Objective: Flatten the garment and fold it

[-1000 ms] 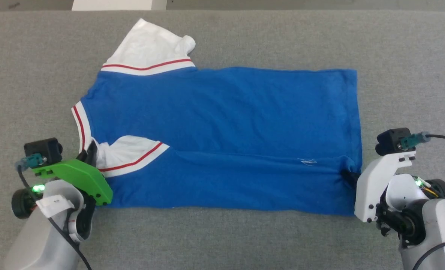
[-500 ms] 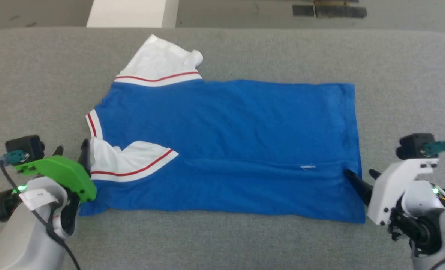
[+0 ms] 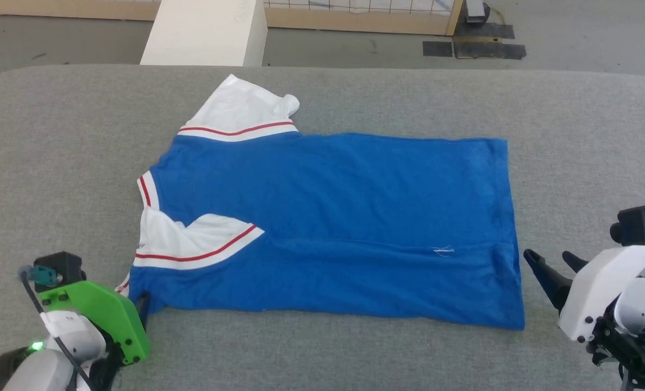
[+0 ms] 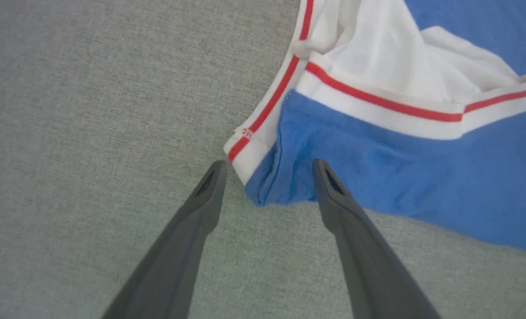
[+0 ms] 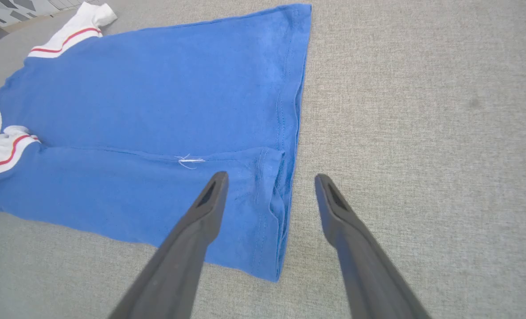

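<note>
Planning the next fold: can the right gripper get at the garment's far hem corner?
Probably yes: the right gripper stands open beside the garment's hem, with only bare grey table between it and that corner.

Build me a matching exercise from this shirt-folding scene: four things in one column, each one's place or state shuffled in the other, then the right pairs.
Things
1. far sleeve
2. near sleeve
3. left gripper
4. right gripper

States
A. jaws open, beside the hem of the garment
B. white, sticking out past the garment's far edge
C. jaws open, at the garment's near collar-end corner
D. white, folded in on top of the blue cloth

Pairs: 1-B, 2-D, 3-C, 4-A
</note>
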`<state>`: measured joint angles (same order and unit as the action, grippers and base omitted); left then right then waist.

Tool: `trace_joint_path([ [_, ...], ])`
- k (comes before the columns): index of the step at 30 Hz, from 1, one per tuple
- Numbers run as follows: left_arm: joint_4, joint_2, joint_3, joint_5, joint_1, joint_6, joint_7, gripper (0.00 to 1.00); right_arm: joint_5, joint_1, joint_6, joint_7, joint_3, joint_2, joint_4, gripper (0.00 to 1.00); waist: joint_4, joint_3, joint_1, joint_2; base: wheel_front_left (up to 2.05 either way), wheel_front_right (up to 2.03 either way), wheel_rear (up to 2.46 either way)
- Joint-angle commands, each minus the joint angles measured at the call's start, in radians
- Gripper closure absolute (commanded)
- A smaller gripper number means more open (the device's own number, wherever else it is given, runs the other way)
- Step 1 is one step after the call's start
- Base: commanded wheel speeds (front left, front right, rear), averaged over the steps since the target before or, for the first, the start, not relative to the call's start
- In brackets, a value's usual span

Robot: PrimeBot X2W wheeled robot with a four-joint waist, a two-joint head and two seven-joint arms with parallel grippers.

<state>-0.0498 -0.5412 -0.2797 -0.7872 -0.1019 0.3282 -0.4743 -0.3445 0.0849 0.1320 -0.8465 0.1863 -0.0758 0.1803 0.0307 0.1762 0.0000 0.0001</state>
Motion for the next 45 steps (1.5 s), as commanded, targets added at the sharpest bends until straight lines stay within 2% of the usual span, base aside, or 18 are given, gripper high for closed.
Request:
trace_joint_path([
  [1,0.007,-0.001,-0.002,-0.005,0.008,0.008,0.002,0.00,0.004,-0.012,-0.001,-0.006,0.003,0.007,0.013,0.00,-0.004,0.005,0.0000,-0.0001,0.00,0.00,0.00],
  [6,-0.043,0.016,-0.002,-0.004,-0.007,0.008,0.022,0.00,0.005,-0.018,-0.001,-0.014,-0.001,0.014,0.029,0.00,-0.019,0.020,0.0000,-0.0001,0.00,0.00,0.00],
  [11,-0.111,0.041,-0.025,-0.023,-0.021,-0.018,0.006,0.00,0.003,-0.020,-0.001,-0.017,-0.006,0.019,0.034,0.00,-0.035,0.033,0.0000,-0.0001,0.00,0.00,0.00],
  [12,-0.120,0.043,-0.025,-0.025,-0.023,-0.022,0.010,0.38,0.004,-0.022,-0.001,-0.017,-0.006,0.019,0.036,0.00,-0.037,0.033,0.0000,-0.0001,0.00,0.00,0.00],
  [13,-0.130,0.046,-0.026,-0.028,-0.023,-0.028,0.012,0.97,0.009,-0.025,-0.001,-0.018,-0.007,0.020,0.038,0.00,-0.039,0.035,0.0000,-0.0001,0.00,0.00,0.00],
  [14,-0.135,0.048,-0.026,-0.031,-0.023,-0.035,0.015,1.00,0.015,-0.027,-0.001,-0.019,-0.009,0.019,0.040,0.00,-0.039,0.036,0.0000,-0.0001,0.00,0.00,0.00],
  [17,-0.139,0.049,-0.008,-0.039,-0.021,-0.046,0.049,1.00,0.056,-0.039,-0.001,-0.022,-0.037,-0.007,0.050,0.00,-0.040,0.038,0.0000,-0.0001,0.00,0.00,0.00],
  [23,-0.073,0.040,0.054,-0.044,0.004,-0.038,0.141,1.00,0.159,-0.056,-0.001,-0.031,-0.137,-0.039,0.049,0.00,-0.036,0.045,0.0000,-0.0001,0.00,0.00,0.00],
  [32,0.051,0.041,0.050,-0.031,0.028,-0.017,0.155,1.00,0.275,-0.019,-0.001,-0.024,-0.203,-0.053,-0.108,0.00,-0.010,0.077,0.0000,-0.0001,0.00,0.00,0.00],
  [38,0.062,0.044,0.041,-0.031,0.034,-0.015,0.153,1.00,0.285,-0.009,-0.001,-0.029,-0.209,-0.054,-0.189,0.00,-0.005,0.090,0.0000,-0.0001,0.00,0.00,0.00],
  [39,0.062,0.044,0.042,-0.032,0.035,-0.016,0.154,1.00,0.281,-0.006,-0.001,-0.029,-0.210,-0.054,-0.196,0.56,-0.006,0.090,0.0000,-0.0001,0.00,0.00,0.00],
  [40,0.060,0.046,0.043,-0.037,0.037,-0.018,0.154,1.00,0.275,0.000,-0.001,-0.023,-0.216,-0.058,-0.200,0.90,-0.008,0.090,0.0000,-0.0001,0.00,0.00,0.00],
  [41,0.059,0.048,0.044,-0.045,0.039,-0.022,0.152,1.00,0.266,0.003,-0.001,-0.022,-0.224,-0.063,-0.204,1.00,-0.009,0.089,0.0000,-0.0001,0.00,0.00,0.00],
  [45,0.056,0.043,0.065,-0.062,0.050,-0.027,0.161,1.00,0.219,0.020,-0.001,-0.013,-0.222,-0.079,-0.191,1.00,-0.017,0.070,0.0000,-0.0001,0.00,0.00,0.00],
])
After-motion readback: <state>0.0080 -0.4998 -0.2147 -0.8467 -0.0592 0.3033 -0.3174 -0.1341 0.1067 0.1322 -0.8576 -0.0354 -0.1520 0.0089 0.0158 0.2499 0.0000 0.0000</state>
